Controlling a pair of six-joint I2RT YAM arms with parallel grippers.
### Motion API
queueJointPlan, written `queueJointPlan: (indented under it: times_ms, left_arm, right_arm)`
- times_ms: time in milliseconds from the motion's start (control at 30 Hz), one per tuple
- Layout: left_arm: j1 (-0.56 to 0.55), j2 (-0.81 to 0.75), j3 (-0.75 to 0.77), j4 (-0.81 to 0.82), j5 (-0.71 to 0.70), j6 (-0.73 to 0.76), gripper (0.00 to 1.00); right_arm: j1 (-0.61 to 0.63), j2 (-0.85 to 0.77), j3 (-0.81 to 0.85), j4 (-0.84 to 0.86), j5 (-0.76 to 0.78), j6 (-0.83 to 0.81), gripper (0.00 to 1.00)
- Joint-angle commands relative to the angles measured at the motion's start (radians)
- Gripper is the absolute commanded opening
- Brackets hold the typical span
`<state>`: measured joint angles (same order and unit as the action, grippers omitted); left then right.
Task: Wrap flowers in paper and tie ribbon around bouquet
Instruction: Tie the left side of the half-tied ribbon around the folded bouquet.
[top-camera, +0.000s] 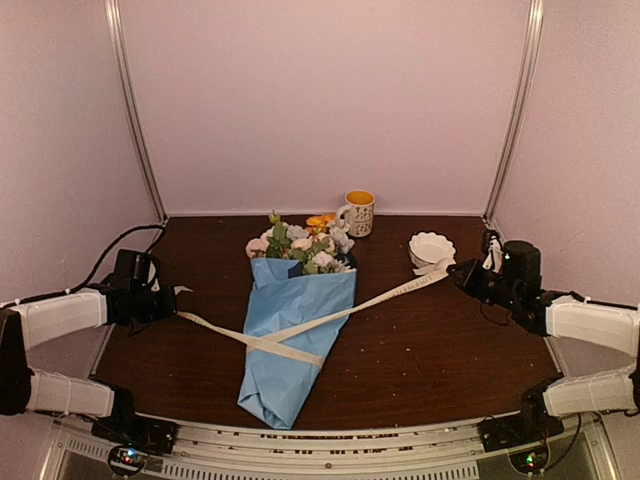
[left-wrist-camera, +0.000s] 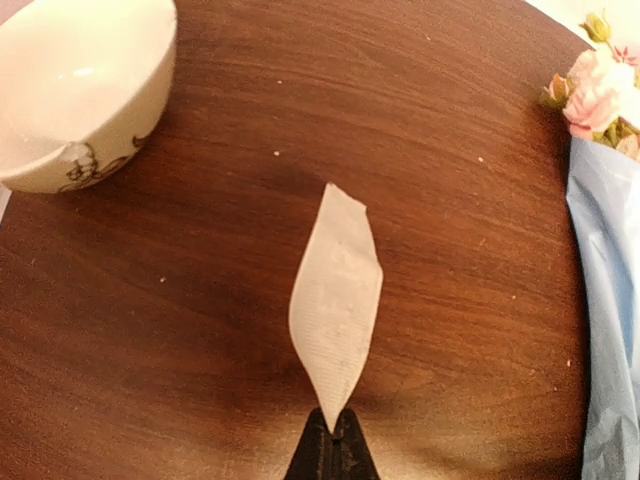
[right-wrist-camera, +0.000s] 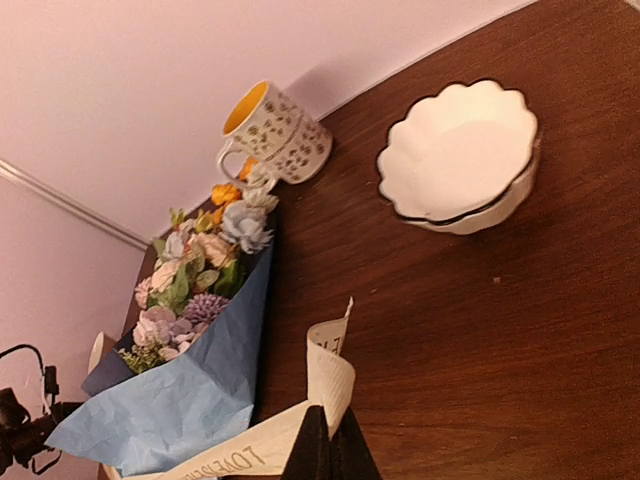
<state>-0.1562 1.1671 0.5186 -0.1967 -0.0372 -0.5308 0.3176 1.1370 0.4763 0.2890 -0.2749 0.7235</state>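
Top view: bouquet (top-camera: 290, 330) lies flat mid-table (top-camera: 430, 345), heads at 12, cone tip at 6 near the front edge. Paper (top-camera: 285, 385) is wrapped round the stems with the light blue side out. Flowers (top-camera: 300, 245) stick out of the open end. Right wrist view shows a navy corner at the cone mouth.

Ribbon (top-camera: 385, 296) lies across the paper about halfway down, and its two legs cross on top near the cone's left edge. One leg runs out towards 10 to the left gripper (top-camera: 172, 297). The other runs long towards 2 to the right gripper (top-camera: 460, 272). Both legs look fairly straight. Can't tell whether the ribbon passes under the cone.

Left gripper: fingers pinched together on the ribbon end, with a short plain tail sticking past the tips above the wood. Right gripper: fingers also clamped on the ribbon, with a lettered tail curling past the tips.

Mug (top-camera: 358, 212), yellow inside, stands upright just behind the flowers at their 1. Scalloped bowl (top-camera: 430, 248) sits at 2 of the bouquet, near the right gripper at its 10 and apart from the ribbon. Patterned bowl (left-wrist-camera: 80, 90) shows clearly only from the left wrist, at 10 of the ribbon tail and well apart from it.
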Motion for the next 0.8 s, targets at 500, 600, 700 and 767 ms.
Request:
queueJointPlan:
  times_ms: [500, 600, 700, 767]
  left_arm:
    - [0.066, -0.066, -0.079, 0.044, -0.086, -0.060, 0.00]
    - [0.096, -0.088, -0.097, 0.048, -0.101, -0.079, 0.00]
    - [0.107, -0.119, -0.113, 0.031, -0.149, -0.097, 0.00]
    - [0.119, -0.147, -0.128, 0.021, -0.181, -0.108, 0.00]
  right_arm:
    - [-0.758, -0.297, -0.296, -0.130, -0.248, -0.080, 0.00]
    - [-0.851, -0.254, -0.303, -0.106, -0.289, -0.091, 0.00]
    - [-0.886, -0.214, -0.289, -0.130, -0.278, -0.131, 0.00]
    - [-0.903, -0.191, -0.288, -0.129, -0.272, -0.149, 0.00]
